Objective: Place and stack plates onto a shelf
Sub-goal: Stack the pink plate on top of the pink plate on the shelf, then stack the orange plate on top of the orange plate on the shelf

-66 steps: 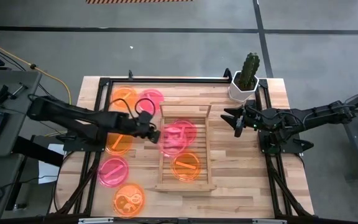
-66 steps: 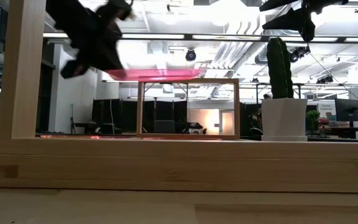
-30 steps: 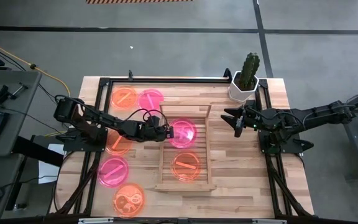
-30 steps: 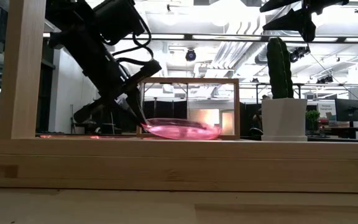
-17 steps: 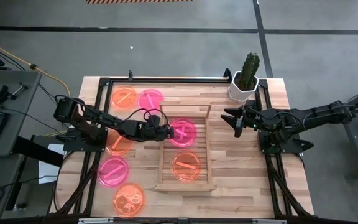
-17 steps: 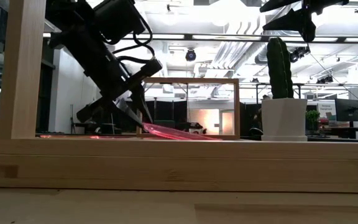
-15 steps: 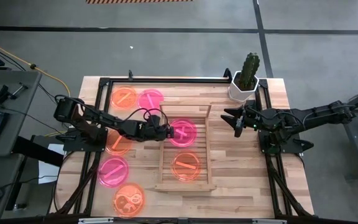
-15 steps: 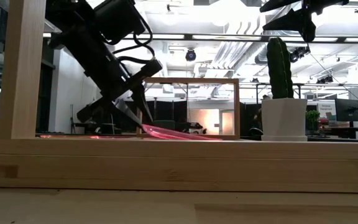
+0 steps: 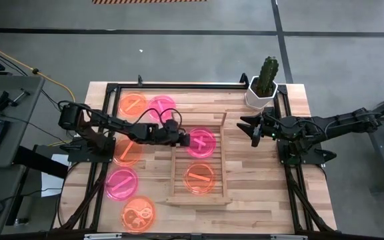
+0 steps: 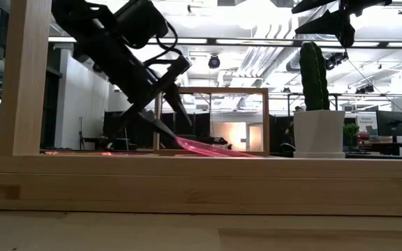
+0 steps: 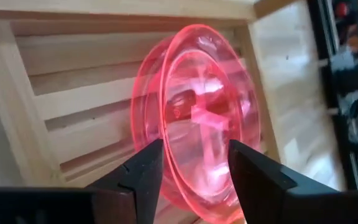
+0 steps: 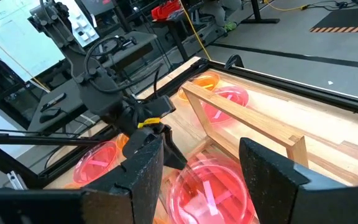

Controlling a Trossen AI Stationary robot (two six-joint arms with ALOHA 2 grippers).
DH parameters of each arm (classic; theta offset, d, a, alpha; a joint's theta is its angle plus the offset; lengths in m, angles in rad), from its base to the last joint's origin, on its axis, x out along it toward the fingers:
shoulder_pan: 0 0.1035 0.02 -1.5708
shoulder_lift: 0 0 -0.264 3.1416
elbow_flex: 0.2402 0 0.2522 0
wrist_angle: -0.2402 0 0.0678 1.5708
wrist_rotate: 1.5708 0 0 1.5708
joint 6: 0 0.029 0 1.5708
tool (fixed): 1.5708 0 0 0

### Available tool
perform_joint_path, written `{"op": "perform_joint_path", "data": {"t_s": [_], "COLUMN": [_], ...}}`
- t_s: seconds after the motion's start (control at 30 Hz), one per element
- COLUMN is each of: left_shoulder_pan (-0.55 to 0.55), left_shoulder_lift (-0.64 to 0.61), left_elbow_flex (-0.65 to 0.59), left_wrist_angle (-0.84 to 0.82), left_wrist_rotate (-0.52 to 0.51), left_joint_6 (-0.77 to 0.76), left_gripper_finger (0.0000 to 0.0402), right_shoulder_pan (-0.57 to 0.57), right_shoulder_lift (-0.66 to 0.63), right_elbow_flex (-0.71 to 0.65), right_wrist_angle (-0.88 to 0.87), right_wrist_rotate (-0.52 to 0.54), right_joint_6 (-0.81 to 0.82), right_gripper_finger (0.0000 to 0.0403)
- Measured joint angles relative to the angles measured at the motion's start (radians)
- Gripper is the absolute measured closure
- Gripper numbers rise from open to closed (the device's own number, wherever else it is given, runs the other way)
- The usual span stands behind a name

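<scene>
A pink plate (image 9: 201,142) lies on another pink plate on the far half of the shelf (image 9: 173,167), and an orange plate (image 9: 199,177) lies on its near half. My left gripper (image 9: 184,139) is open at the pink plate's left rim, which stands between the two fingers in the left wrist view (image 11: 196,149). In the low view the pink plate (image 10: 218,148) slants, left rim raised, right rim down on the other pink plate. My right gripper (image 9: 248,130) hovers open to the right of the shelf, with nothing between its fingers. My left gripper is open with the pink plate's raised left rim (image 10: 184,143) between its fingers, which slant down from the table's left side. The lower fingertip (image 10: 173,137) ends right at that rim; whether it touches or bears the plate, I cannot tell.
Loose plates lie on the table left of the shelf: orange (image 9: 133,104), pink (image 9: 162,107), orange (image 9: 127,152), pink (image 9: 121,183), orange (image 9: 137,213). A cactus in a white pot (image 9: 264,83) stands at the far right. A black frame (image 9: 179,85) borders the table.
My left gripper has opened and let go of the pink plate's left rim, and has gone a little toward the table's right edge. The plate has come down onto another pink plate on the shelf, slid slightly to the right, and now slants with its left rim up.
</scene>
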Motion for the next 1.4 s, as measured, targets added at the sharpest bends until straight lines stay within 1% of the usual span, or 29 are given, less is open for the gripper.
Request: {"op": "perform_joint_path", "data": {"t_s": [0.1,0.17,0.27,0.37,0.5,0.6,0.7,0.77,0.87,0.97,1.03,1.07,1.1,1.17,1.23,1.3,1.4], "left_shoulder_pan": [0.000,0.000,-0.002,-0.008,-0.046,-0.101,-0.165,-0.201,-0.229,-0.222,-0.199,-0.181,-0.153,-0.064,0.050,0.183,0.372], "left_shoulder_lift": [0.000,-0.012,-0.045,-0.097,-0.226,-0.360,-0.496,-0.583,-0.686,-0.754,-0.785,-0.795,-0.801,-0.806,-0.799,-0.779,-0.725], "left_elbow_flex": [0.000,0.000,0.000,0.000,-0.001,0.000,0.000,-0.002,-0.002,-0.002,-0.002,0.003,0.017,0.066,0.131,0.185,0.213], "left_wrist_angle": [-0.041,-0.098,-0.169,-0.214,-0.224,-0.202,-0.202,-0.209,-0.217,-0.233,-0.293,-0.347,-0.425,-0.616,-0.796,-0.970,-1.152], "left_wrist_rotate": [0.020,0.020,-0.016,-0.043,-0.046,-0.054,-0.086,-0.119,-0.203,-0.301,-0.364,-0.387,-0.400,-0.396,-0.345,-0.264,-0.132], "left_joint_6": [0.024,0.024,0.025,0.072,0.220,0.360,0.472,0.527,0.598,0.604,0.590,0.578,0.554,0.494,0.451,0.452,0.539], "left_gripper_finger": [0.0231,0.0231,0.0231,0.0231,0.0231,0.0231,0.0231,0.0231,0.0231,0.0231,0.0231,0.0231,0.0231,0.0231,0.0231,0.0231,0.0231], "right_shoulder_pan": [0.000,0.000,0.000,0.000,0.000,0.000,0.000,0.000,0.000,0.000,0.000,0.000,0.000,0.000,0.000,0.000,0.000], "right_shoulder_lift": [0.000,0.000,0.000,0.001,0.001,0.001,0.005,0.012,0.026,0.043,0.055,0.060,0.066,0.078,0.086,0.094,0.106], "right_elbow_flex": [0.000,0.000,0.000,0.000,0.000,0.000,0.000,0.000,0.000,0.000,0.000,0.000,0.000,0.000,0.000,0.000,0.000], "right_wrist_angle": [0.000,0.000,0.000,-0.001,-0.002,-0.002,0.001,0.006,0.015,0.019,0.020,0.019,0.023,0.024,0.026,0.036,0.045], "right_wrist_rotate": [0.000,0.000,0.000,0.000,0.000,0.000,0.000,0.001,0.001,0.000,0.000,0.000,0.000,0.000,0.000,0.000,0.000], "right_joint_6": [0.000,0.000,0.000,0.000,0.000,0.000,0.000,0.000,0.000,0.001,0.012,0.021,0.023,0.024,0.024,0.024,0.024], "right_gripper_finger": [0.0208,0.0208,0.0208,0.0208,0.0208,0.0208,0.0208,0.0208,0.0208,0.0208,0.0208,0.0208,0.0208,0.0208,0.0208,0.0208,0.0208]}}
